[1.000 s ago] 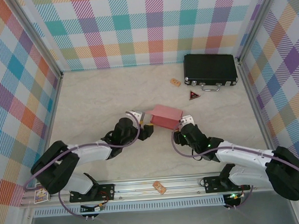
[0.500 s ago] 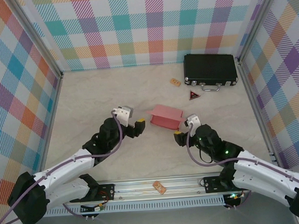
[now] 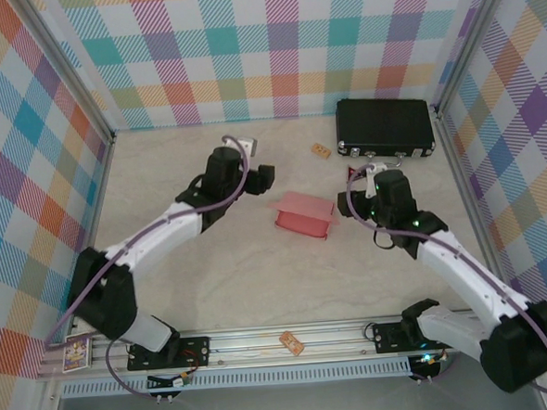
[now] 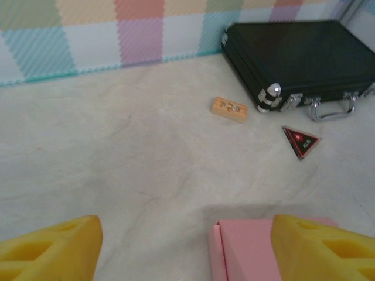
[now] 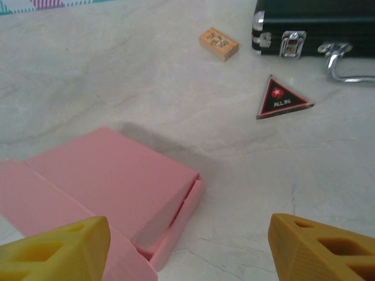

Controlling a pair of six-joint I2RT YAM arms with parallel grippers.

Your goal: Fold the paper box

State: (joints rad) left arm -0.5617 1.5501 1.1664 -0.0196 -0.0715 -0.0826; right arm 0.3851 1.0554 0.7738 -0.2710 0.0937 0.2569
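The paper box [image 3: 304,213] is seen lying on the table [image 3: 184,266] near its middle, between the two grippers and held by neither. The left gripper [image 3: 261,176] is spread wide with nothing between its yellow fingers [image 4: 50,249], and it is placed beyond and to the left of the box; in the left wrist view only the fingertips are shown, cut off by the lower edge, and just a corner of the box [image 4: 243,249] is seen there, part of it hidden behind the right-hand finger. The right gripper [image 3: 348,206] is likewise parted and empty, just to the right of the box (whether it touches the cardboard cannot be told from above). In the right wrist view the box [image 5: 111,175] is shown mostly closed, with a dark gap left under the lid at its right end and a flat flap running off the left edge. Farther out, a black triangular badge with a red rim [image 5: 283,99] and a small tan block [image 3: 320,150] are laid on the table, its print too small to be read. The black case [image 3: 385,127] is set against the far wall, its handle turned toward the arms.
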